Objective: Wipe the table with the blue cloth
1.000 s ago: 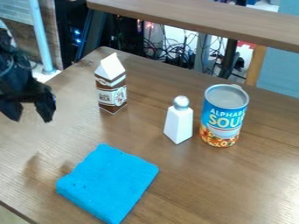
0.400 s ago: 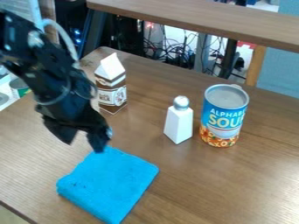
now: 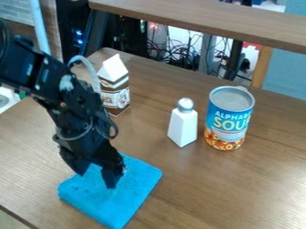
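Note:
The gripper hangs over the upper left part of a folded blue cloth, its two fingers apart with blue cloth visible between them. Whether the fingertips touch the cloth, I cannot tell. Behind the arm stands a brown and white milk carton, its left side partly covered. To the right of the cloth, a white shaker with a silver top stands upright. Beside it on the right is an upright soup can with a blue label.
The wooden table has its far corner behind the carton. A second wooden surface runs across the top, with tangled cables below it. Part of a light object shows at the left edge behind the arm.
From the left edge the gripper has come right and toward the camera, over the cloth. The cloth, carton, shaker and can have kept their places.

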Robot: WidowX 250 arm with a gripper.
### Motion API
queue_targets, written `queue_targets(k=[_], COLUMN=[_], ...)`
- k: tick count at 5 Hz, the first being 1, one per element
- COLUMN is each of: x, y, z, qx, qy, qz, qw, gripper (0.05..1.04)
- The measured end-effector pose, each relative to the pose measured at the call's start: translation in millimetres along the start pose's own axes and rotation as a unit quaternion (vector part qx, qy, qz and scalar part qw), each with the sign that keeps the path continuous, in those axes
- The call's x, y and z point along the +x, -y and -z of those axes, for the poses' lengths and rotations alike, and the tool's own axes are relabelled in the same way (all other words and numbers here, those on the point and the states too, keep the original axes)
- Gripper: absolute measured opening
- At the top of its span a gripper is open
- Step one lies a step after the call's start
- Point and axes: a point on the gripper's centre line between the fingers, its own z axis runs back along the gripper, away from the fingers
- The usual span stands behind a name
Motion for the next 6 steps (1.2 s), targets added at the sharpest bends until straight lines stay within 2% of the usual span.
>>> queue_targets(k=[1, 4, 5, 6], x=[-5, -30, -32, -27], y=[7, 90, 107, 100], z=[12, 8, 9, 12], qx=[0.001, -0.044, -0.041, -0.039], qy=[-0.012, -0.027, -0.027, -0.019], qz=[0.007, 0.076, 0.089, 0.076], qw=[0.9999, 0.9957, 0.9948, 0.9961], gripper=[1.000, 1.000, 1.000, 1.001])
